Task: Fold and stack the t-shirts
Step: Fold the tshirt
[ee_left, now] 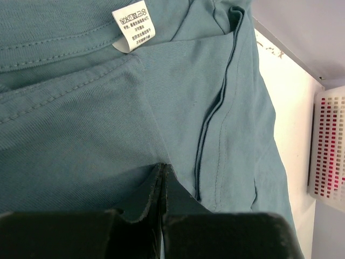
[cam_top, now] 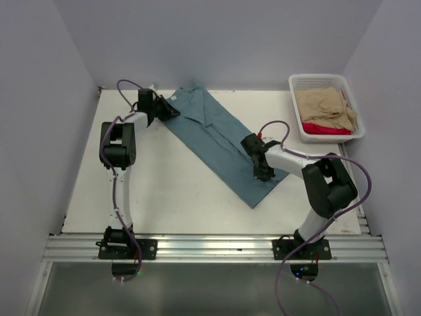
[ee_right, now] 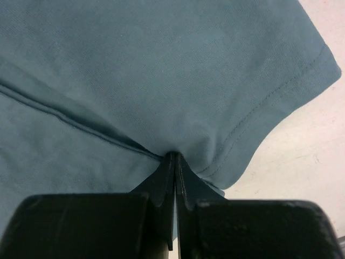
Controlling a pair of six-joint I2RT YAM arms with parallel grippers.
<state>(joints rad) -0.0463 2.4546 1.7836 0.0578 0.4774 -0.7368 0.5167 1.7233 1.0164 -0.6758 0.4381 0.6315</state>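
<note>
We see the teal t-shirt [cam_top: 217, 135] stretched in a long diagonal band across the white table [cam_top: 164, 191], from far left to near right; our left gripper [cam_top: 175, 110] is pinched tight on cloth near the collar label [ee_left: 133, 27]; our right gripper [ee_right: 173, 162] is clamped on a fold beside a stitched hem; the basket [cam_top: 316, 79] at far right holds a beige garment [cam_top: 325, 105] and a red garment [cam_top: 325, 129].

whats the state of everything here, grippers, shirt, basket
blue t-shirt: folded into a long strip, stretched diagonally over the table
left gripper: jaws shut on the blue t-shirt, near its collar label
right gripper: jaws shut on the blue t-shirt, by a hemmed corner
basket: holding crumpled tan clothes and a red garment
</note>
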